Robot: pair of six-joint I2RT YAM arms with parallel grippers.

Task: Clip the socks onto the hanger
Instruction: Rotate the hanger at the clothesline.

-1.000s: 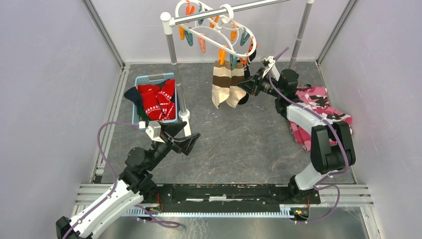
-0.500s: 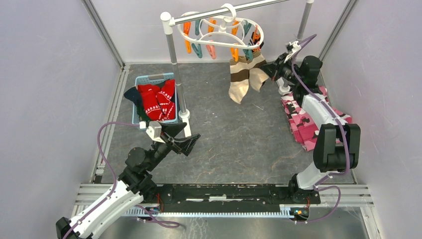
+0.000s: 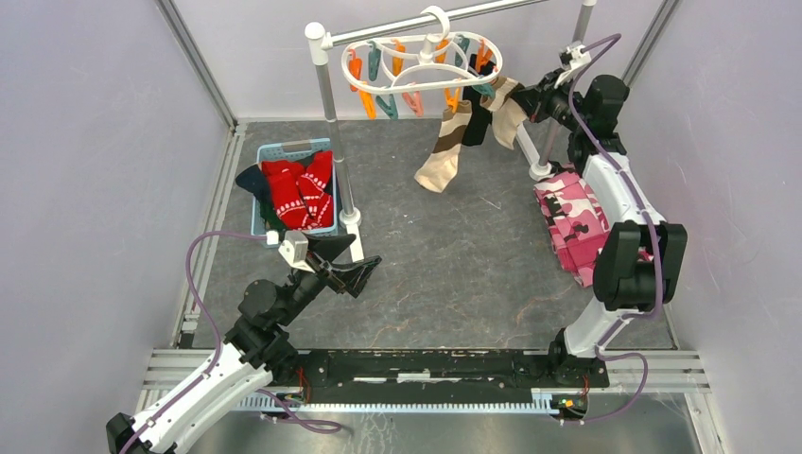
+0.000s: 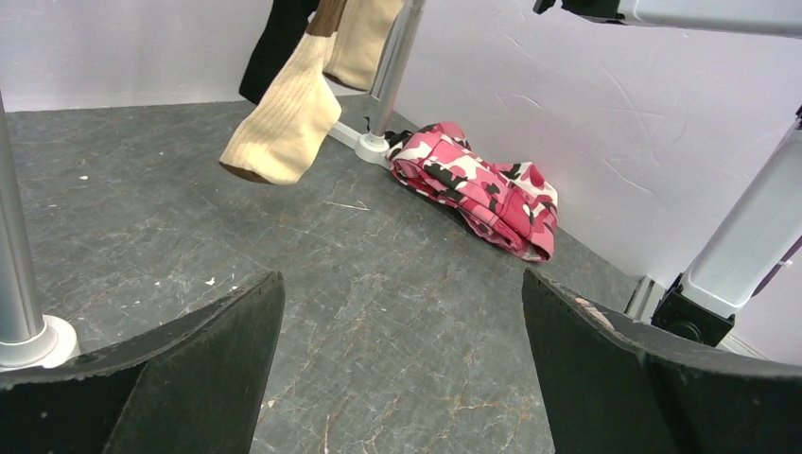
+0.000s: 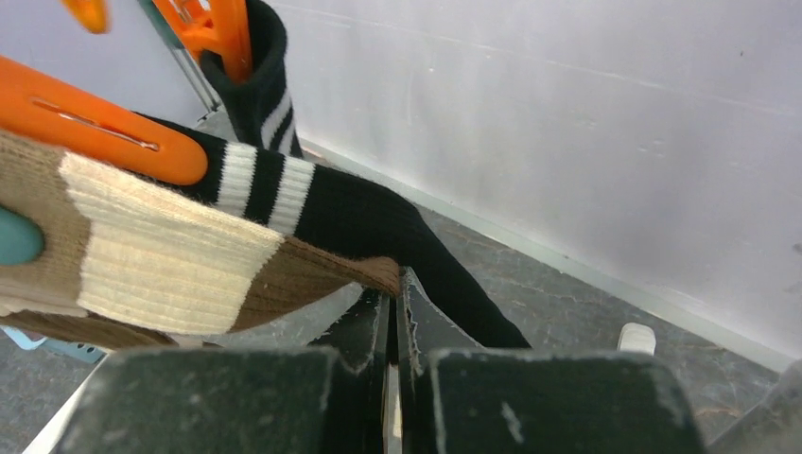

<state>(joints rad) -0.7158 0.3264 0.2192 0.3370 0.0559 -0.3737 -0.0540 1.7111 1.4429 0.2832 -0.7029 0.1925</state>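
Observation:
The white ring hanger [image 3: 426, 68] with orange and teal clips hangs from the silver pole. Clipped to it are a beige and brown striped sock [image 3: 443, 156], a black sock [image 3: 476, 123] and a second beige sock [image 3: 506, 106] stretched sideways. My right gripper [image 3: 537, 100] is shut on that sock's brown band [image 5: 374, 270], next to the black sock [image 5: 369, 222] and an orange clip [image 5: 104, 132]. Red socks [image 3: 298, 194] and a navy one [image 3: 251, 180] lie in the blue basket [image 3: 284, 149]. My left gripper [image 3: 357, 274] hovers open and empty [image 4: 402, 284] over the floor.
The silver rack's left post [image 3: 331, 113] stands beside the basket, its foot [image 3: 352, 220] just ahead of my left gripper. The right post [image 3: 567, 66] rises behind my right arm. A pink camouflage cloth [image 3: 572, 218] lies on the floor at the right wall.
My right gripper has closed and swung right and toward the back wall, dragging the beige sock with it. The hanger has turned and swung on the pole. The left arm has not moved.

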